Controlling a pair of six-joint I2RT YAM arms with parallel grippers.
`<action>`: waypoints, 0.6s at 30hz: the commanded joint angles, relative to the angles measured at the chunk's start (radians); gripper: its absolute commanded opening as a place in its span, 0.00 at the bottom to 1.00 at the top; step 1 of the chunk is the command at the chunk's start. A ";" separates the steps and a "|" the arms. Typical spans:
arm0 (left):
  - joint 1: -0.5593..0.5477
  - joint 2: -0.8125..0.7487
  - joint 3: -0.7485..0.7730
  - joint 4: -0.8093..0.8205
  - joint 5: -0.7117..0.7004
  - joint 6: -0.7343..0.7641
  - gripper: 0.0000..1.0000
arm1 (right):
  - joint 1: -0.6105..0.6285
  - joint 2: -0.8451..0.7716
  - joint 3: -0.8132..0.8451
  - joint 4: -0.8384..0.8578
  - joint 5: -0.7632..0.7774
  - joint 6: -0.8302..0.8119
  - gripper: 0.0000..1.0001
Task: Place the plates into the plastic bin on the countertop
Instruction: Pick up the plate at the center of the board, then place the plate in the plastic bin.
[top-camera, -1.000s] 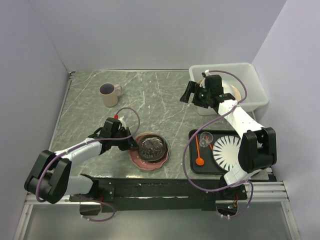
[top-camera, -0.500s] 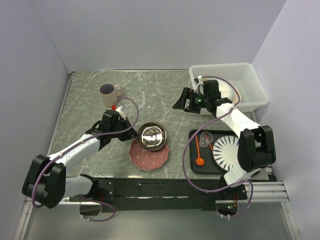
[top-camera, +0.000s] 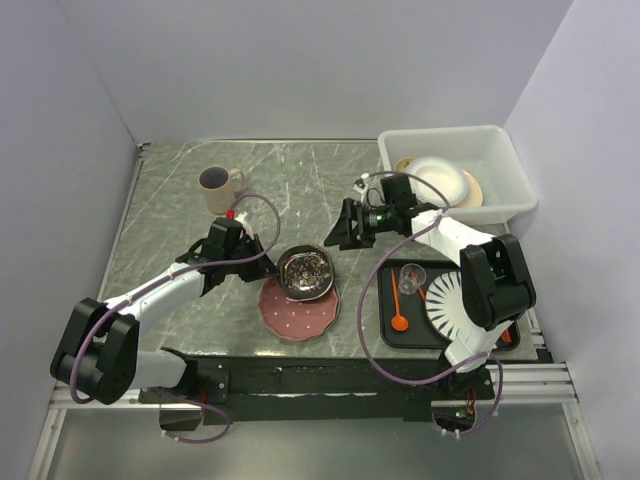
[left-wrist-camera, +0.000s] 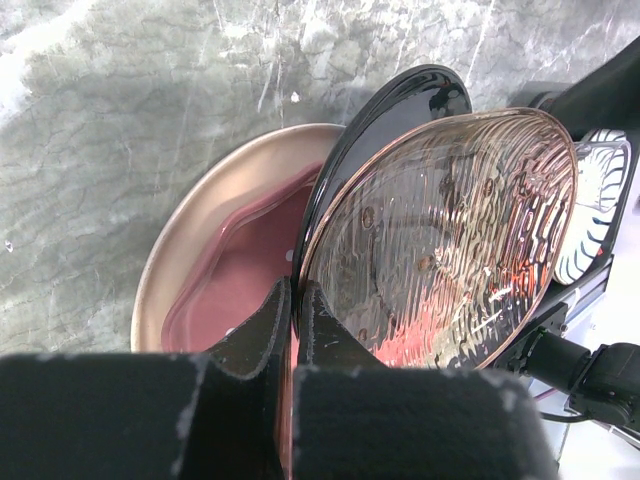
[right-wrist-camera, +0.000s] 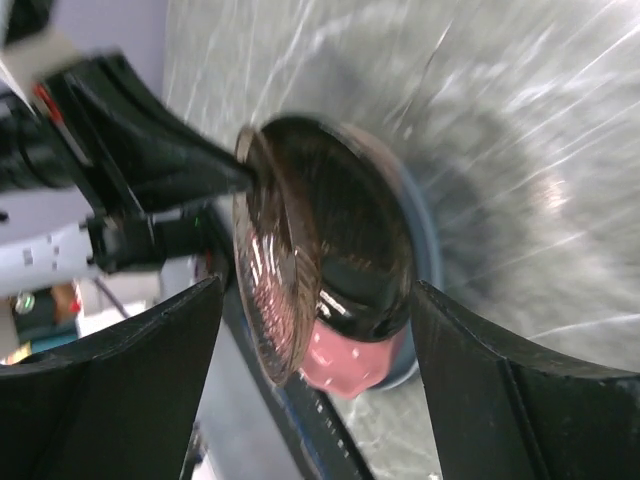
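Grey-green veined desk (top-camera: 300, 190). The ribbed clear plate (left-wrist-camera: 440, 250), with a black plate (left-wrist-camera: 400, 110) nested behind it, is tilted up over the pink plate (top-camera: 298, 318) at near centre — left jaws pinch its rim. Right jaws are spread just beside it, facing it. Judgement: take the far rim squarely before any release. The desk is open toward the plastic bin (top-camera: 505, 165), far right — mind its near wall.
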 joint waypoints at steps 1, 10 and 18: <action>-0.002 -0.004 0.019 0.039 0.012 -0.016 0.01 | 0.051 0.027 0.002 -0.046 -0.079 -0.061 0.80; -0.002 -0.010 0.013 0.031 0.017 -0.016 0.01 | 0.140 0.097 0.053 -0.078 -0.076 -0.066 0.54; -0.002 -0.030 0.010 -0.023 -0.020 -0.003 0.01 | 0.160 0.114 0.064 -0.060 -0.050 -0.043 0.00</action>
